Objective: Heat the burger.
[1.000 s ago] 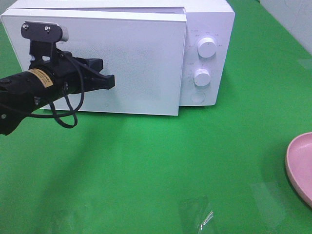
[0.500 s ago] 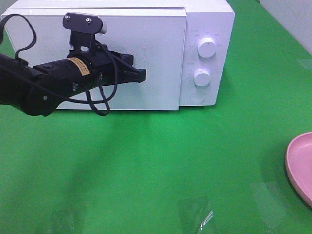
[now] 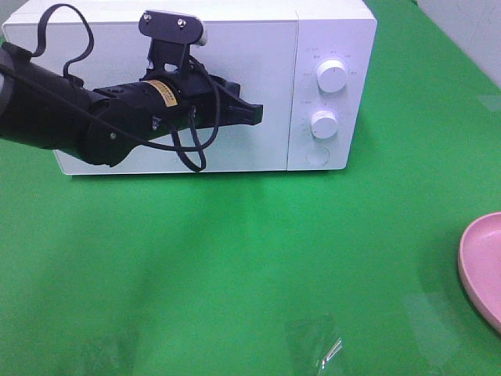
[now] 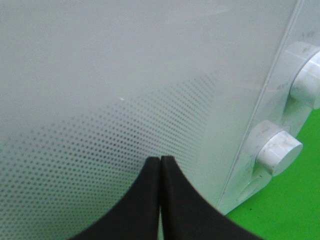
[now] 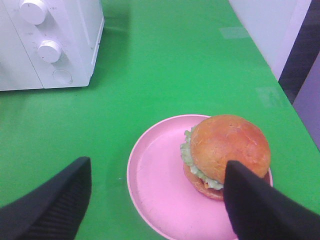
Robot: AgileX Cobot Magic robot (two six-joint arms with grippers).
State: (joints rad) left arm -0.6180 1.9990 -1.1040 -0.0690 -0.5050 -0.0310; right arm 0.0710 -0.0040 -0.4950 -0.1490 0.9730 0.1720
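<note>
**Left gripper against the shut microwave door**

Left gripper [image 3: 252, 115], jaws pressed together and empty, rests against the microwave [image 3: 337, 31] door, which looks closed. Your burger [image 5: 226, 154] sits outside on the pink plate [image 5: 155, 185], beneath the wide-open right gripper [image 5: 157, 195]. You likely need the left arm to back away next.

Your left arm [image 3: 86, 125] is fat and black, with a yellow sticker [image 3: 162, 92], loopy black wires [image 3: 192, 149] and a grey screwed camera box [image 3: 172, 25].
</note>
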